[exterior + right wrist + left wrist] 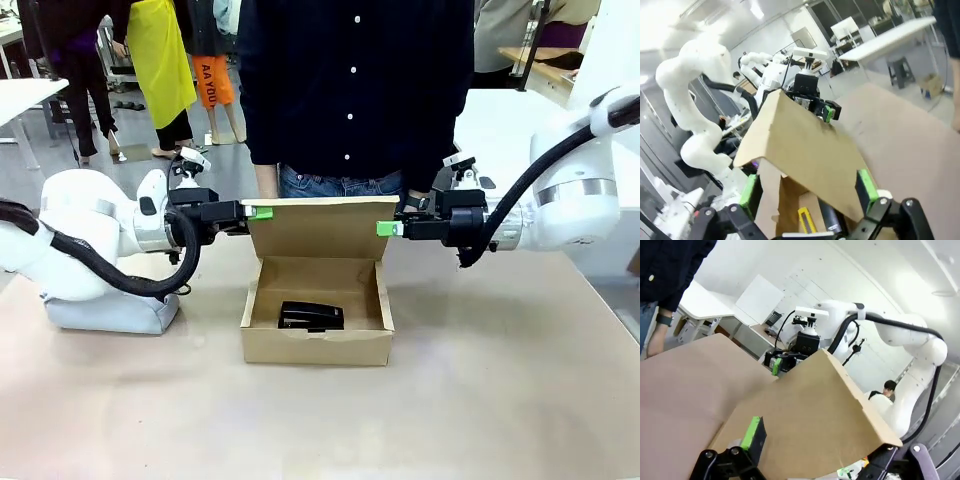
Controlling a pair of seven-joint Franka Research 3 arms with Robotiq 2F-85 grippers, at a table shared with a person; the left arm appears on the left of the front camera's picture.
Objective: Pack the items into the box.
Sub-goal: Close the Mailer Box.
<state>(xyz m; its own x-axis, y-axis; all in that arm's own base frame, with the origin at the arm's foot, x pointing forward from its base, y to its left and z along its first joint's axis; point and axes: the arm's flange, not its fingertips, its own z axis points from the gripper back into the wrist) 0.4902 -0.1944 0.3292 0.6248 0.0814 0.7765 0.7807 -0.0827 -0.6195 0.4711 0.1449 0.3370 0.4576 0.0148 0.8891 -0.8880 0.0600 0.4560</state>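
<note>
The table (500, 400) fills the lower half of the front view, and a person in a dark buttoned shirt (355, 80) stands at its far edge, top centre. The two white arms come in from the frame's sides at mid height, level with each other. Between them, at centre, sits the box (316, 340), open, its lid flap (320, 228) standing up along the far edge. The left gripper (258, 212) meets the flap's upper left corner and the right gripper (385, 229) its upper right corner, so the flap's long axis runs straight from one tool to the other and both arms are equally near. In the right wrist view that gripper's green pads (866, 186) stand apart with the flap's edge lying between them, not pinched. In the left wrist view one green pad (752, 432) rests against the flap's face and the other finger's tip is hidden behind the cardboard, but that tool is apart, not clamped. A light grey pouch (110, 312) lies at left under the left arm. Inside the box, the stapler (311, 316) lies low at centre of the front view, and the utility knife (806, 220) shows at the bottom of the right wrist view. With both items apparently packed, folding the flap forward and down looks like the remaining step.
</note>
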